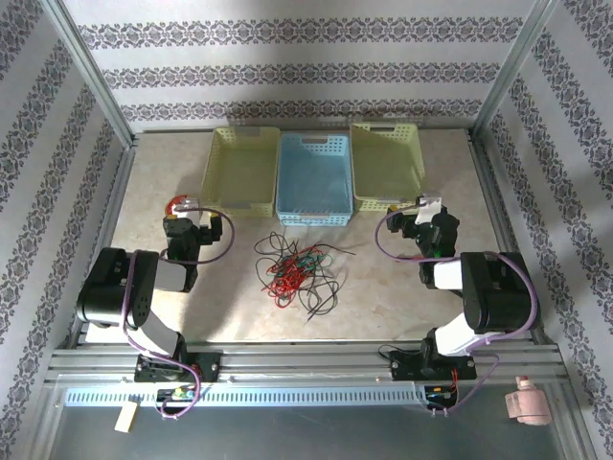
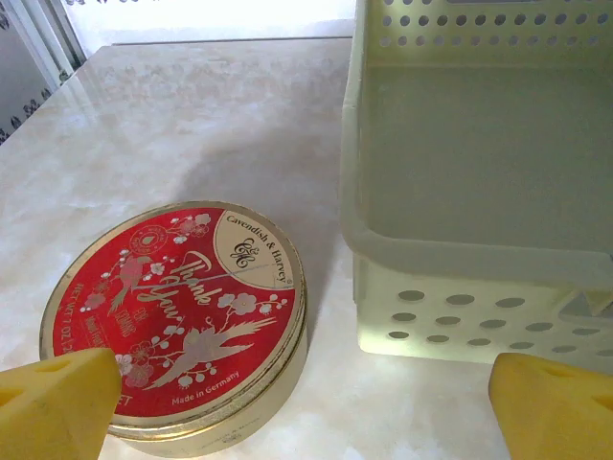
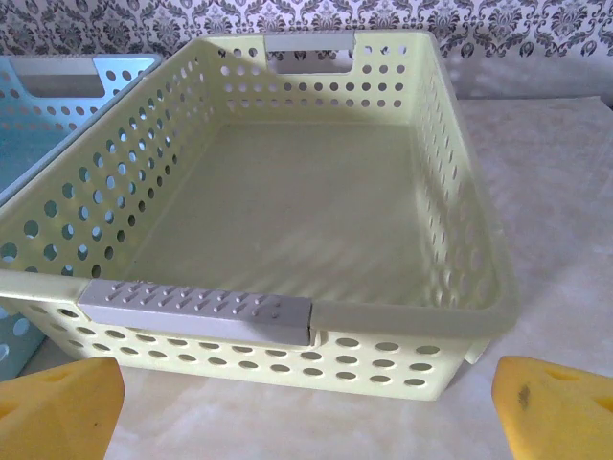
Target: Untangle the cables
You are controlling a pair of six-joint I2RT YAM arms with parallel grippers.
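Item: cables, red, green and black. They lay in one loose tangle at mid-bench, between the arms and just before the blue basket. Judged light, limp and thin, and apt to drag neighbouring strands. Best hold: a free outer loop. Left fingers and right fingers stood spread and empty, well apart from the tangle.
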